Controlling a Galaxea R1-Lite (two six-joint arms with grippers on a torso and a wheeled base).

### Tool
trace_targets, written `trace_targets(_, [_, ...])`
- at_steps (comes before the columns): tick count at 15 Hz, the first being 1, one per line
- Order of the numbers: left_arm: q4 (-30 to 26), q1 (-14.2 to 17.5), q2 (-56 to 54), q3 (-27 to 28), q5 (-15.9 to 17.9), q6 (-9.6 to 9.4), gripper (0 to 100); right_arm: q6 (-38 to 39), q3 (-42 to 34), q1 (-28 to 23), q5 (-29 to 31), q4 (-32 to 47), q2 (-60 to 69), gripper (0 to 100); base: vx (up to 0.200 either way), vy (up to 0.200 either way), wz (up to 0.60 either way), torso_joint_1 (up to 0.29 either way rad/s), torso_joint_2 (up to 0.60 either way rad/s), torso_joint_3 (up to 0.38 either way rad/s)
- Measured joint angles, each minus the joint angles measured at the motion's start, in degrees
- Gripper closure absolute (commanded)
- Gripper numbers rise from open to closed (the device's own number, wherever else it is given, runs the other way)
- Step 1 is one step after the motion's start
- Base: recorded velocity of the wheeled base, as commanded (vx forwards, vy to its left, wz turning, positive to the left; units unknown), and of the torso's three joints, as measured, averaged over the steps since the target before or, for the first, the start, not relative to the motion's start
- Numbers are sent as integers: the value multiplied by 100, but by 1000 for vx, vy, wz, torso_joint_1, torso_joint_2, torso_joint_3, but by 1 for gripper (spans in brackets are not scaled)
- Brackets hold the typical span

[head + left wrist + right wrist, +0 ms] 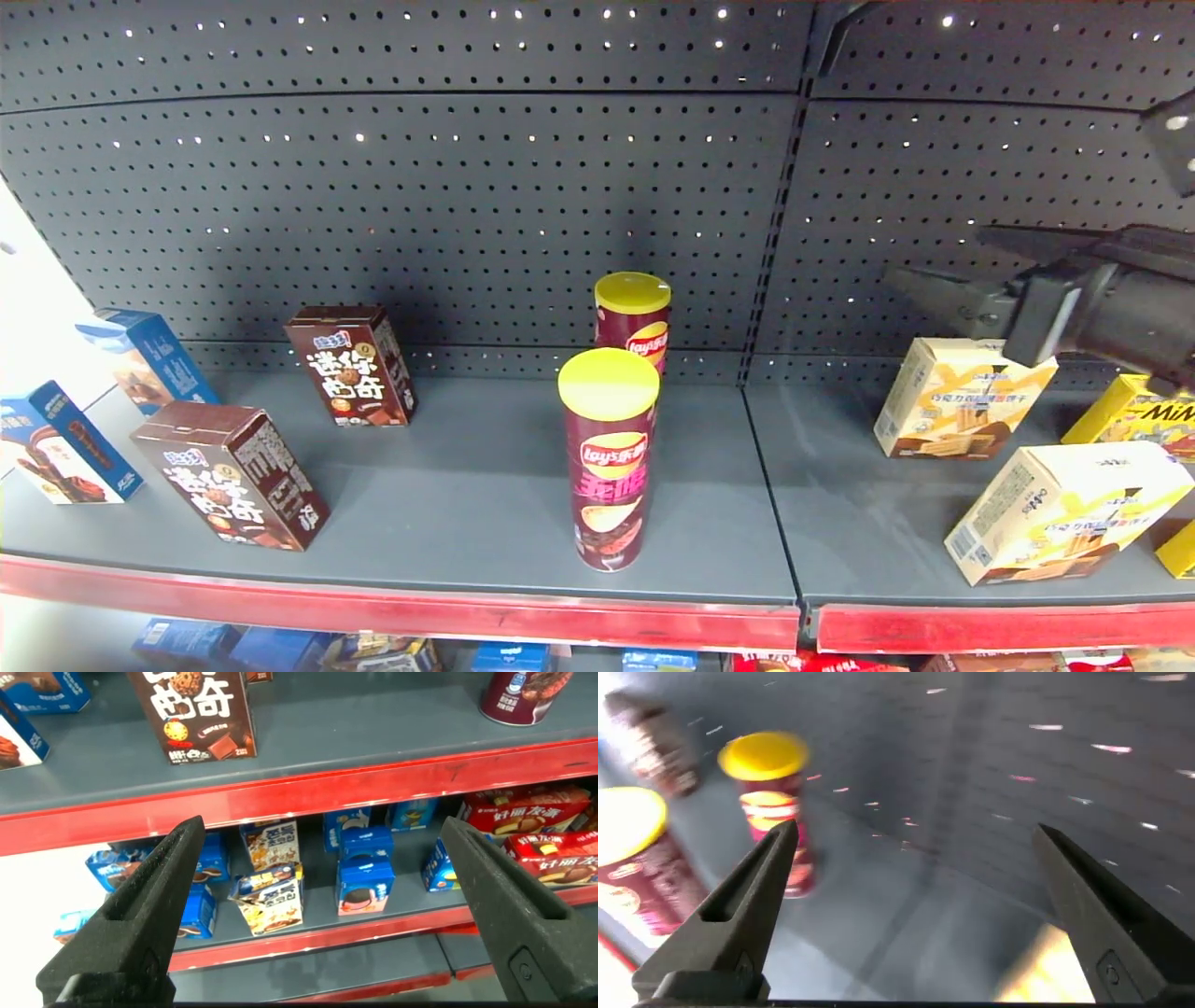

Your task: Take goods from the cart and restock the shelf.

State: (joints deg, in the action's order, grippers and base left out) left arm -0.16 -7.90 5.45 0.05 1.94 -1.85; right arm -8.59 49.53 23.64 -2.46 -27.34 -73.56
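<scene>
Front can [607, 457] taken as the mark for every place. Far to its left, at the end of the shelf [485, 485], a front blue box [61, 443] and behind it a rear blue box [145, 359]. Nearer to the can, also on its left, a front brown box [233, 476] close to the red shelf edge [401, 611], and a rear brown box [353, 366] back near the pegboard wall [420, 215]. Left gripper [322, 821] lower than the can and out before the red edge, jaws spread wide, holding nothing. Front can itself upright, with yellow lid, close to the red edge, touching no box. Rear can [633, 322] just behind it, upright too, near the pegboard wall. To the right of the can, beyond the joint of the shelf boards, a rear cream box [962, 397] and a front cream box [1064, 513], apart from each other; further right a yellow box [1134, 415]. Right gripper [915, 829] well to the right of the can and higher, above the rear cream box, pointing toward the side of the rear can, jaws released and wide, nothing between them.
</scene>
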Motion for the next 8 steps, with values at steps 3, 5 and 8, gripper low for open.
trace_targets(3, [-2, -1, 0, 0, -2, 0, 0, 258, -541, -600, -99, 393, 1154, 0, 0, 0, 0, 0, 0, 0])
trace_targets(5, [-2, -1, 0, 0, -2, 0, 0, 338, -907, -1126, -308, 584, 1871, 0, 0, 0, 0, 0, 0, 0])
trace_targets(8, [-2, 2, 0, 0, 0, 2, 0, 362, -1139, -1764, -389, 1331, 2827, 0, 0, 0, 0, 0, 0, 0])
